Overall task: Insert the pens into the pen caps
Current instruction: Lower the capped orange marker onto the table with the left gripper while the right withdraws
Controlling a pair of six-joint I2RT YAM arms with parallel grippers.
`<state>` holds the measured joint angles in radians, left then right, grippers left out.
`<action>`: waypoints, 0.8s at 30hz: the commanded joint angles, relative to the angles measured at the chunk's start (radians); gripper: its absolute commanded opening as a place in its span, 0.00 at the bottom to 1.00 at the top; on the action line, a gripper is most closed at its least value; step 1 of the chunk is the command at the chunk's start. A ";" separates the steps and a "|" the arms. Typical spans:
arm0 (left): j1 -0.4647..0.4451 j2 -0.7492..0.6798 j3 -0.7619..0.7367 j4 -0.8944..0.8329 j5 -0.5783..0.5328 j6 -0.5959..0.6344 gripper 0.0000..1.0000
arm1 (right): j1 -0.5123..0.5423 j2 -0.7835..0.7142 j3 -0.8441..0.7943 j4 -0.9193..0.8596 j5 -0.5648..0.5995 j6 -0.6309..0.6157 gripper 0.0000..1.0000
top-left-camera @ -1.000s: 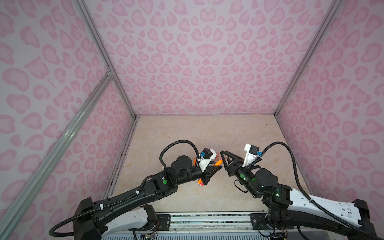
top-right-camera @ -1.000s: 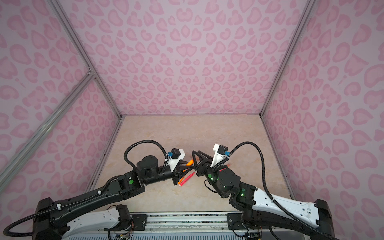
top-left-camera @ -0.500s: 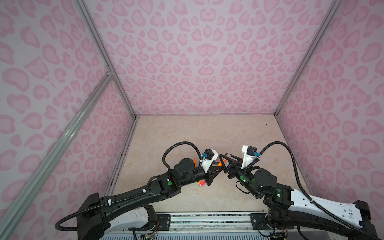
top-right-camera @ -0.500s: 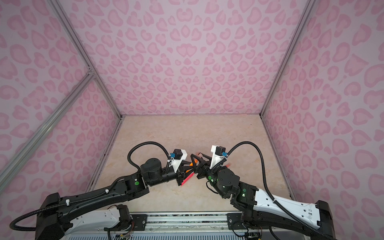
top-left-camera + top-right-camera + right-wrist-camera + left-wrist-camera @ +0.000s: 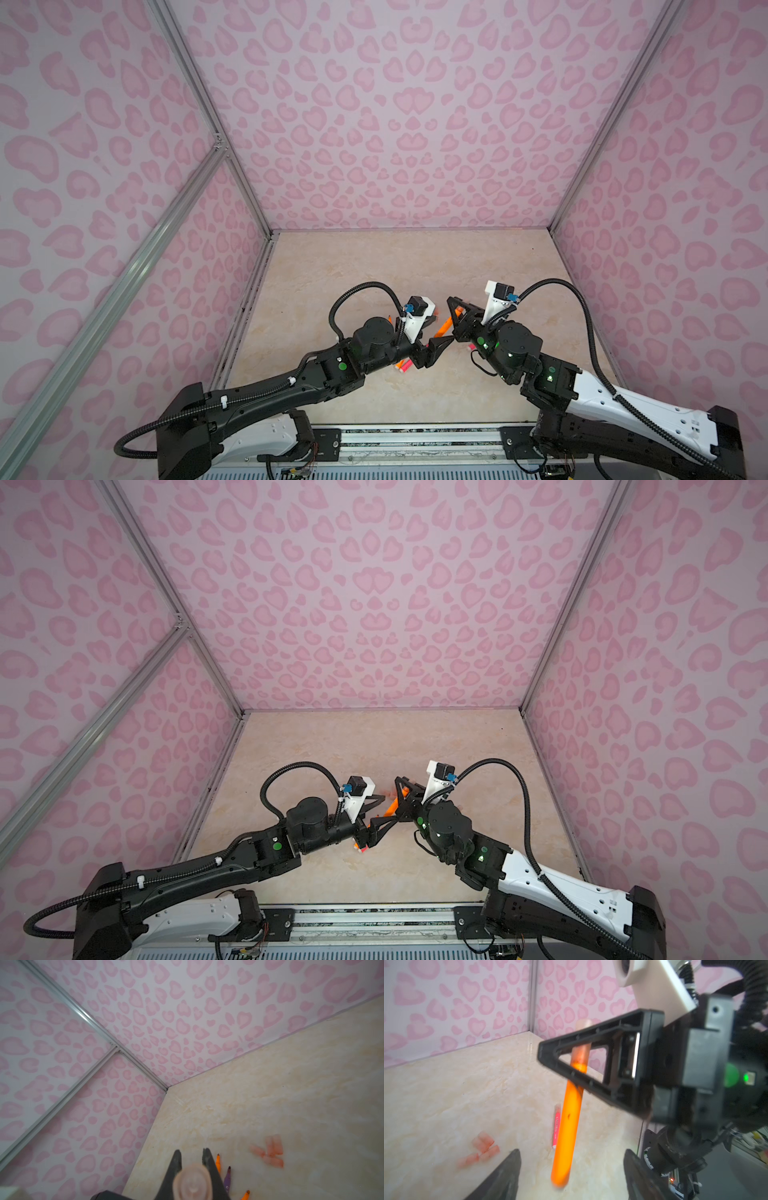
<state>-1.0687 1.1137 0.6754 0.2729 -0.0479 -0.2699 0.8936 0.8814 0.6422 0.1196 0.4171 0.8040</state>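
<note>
Left wrist view gives us the left gripper spread wide, its fingers standing either side of the orange pen and touching nothing. We see that pen held above the table, with a pale cap on one end. Loose caps and a pink pen lie on the table. Further right, the right gripper is clamped tight on that capped end, and in both top views we find it facing the left one.
</note>
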 commanded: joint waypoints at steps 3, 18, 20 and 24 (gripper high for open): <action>0.000 -0.021 -0.067 -0.147 -0.228 -0.104 0.78 | -0.300 0.090 -0.106 0.019 -0.286 0.135 0.00; -0.036 0.021 -0.106 -0.398 -0.231 -0.269 0.74 | -0.566 0.579 -0.097 0.213 -0.543 0.177 0.01; -0.045 0.026 -0.113 -0.387 -0.251 -0.270 0.74 | -0.578 0.615 -0.103 0.228 -0.555 0.175 0.01; -0.053 0.068 -0.099 -0.372 -0.250 -0.256 0.74 | -0.603 0.650 -0.119 0.236 -0.559 0.161 0.03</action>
<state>-1.1191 1.1610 0.5655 -0.1043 -0.2813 -0.5217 0.2996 1.5192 0.5377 0.3176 -0.1303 0.9760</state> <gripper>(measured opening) 0.742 0.148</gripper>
